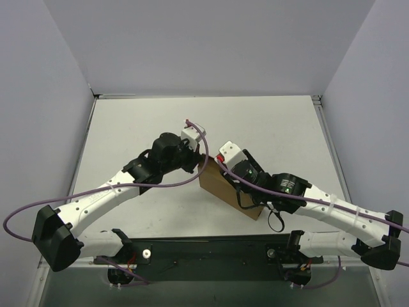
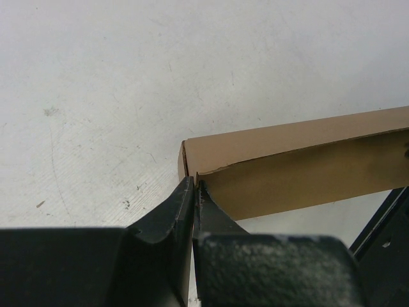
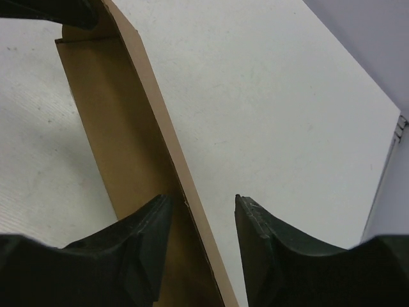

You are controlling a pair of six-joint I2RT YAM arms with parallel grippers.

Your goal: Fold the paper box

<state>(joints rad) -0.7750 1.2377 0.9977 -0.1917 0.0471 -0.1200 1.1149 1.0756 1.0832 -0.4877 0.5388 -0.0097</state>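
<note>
The left gripper [image 2: 193, 183] is closed to a thin slit on the end corner of the box [image 2: 300, 160], its tips pinching the wall edge there; the box runs off to its right on the table [image 2: 128, 83]; the right gripper [image 3: 201, 203] is spread open astride the box's [image 3: 108, 109] long upright wall, one finger [image 3: 147, 236] over the inner face, the other on the table side

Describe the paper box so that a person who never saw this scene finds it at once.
On the white table, look at the middle, where the left arm and the right arm meet. The paper box lies at their jaws, a long shallow shape with upright walls. It alone is plain brown cardboard.
</note>
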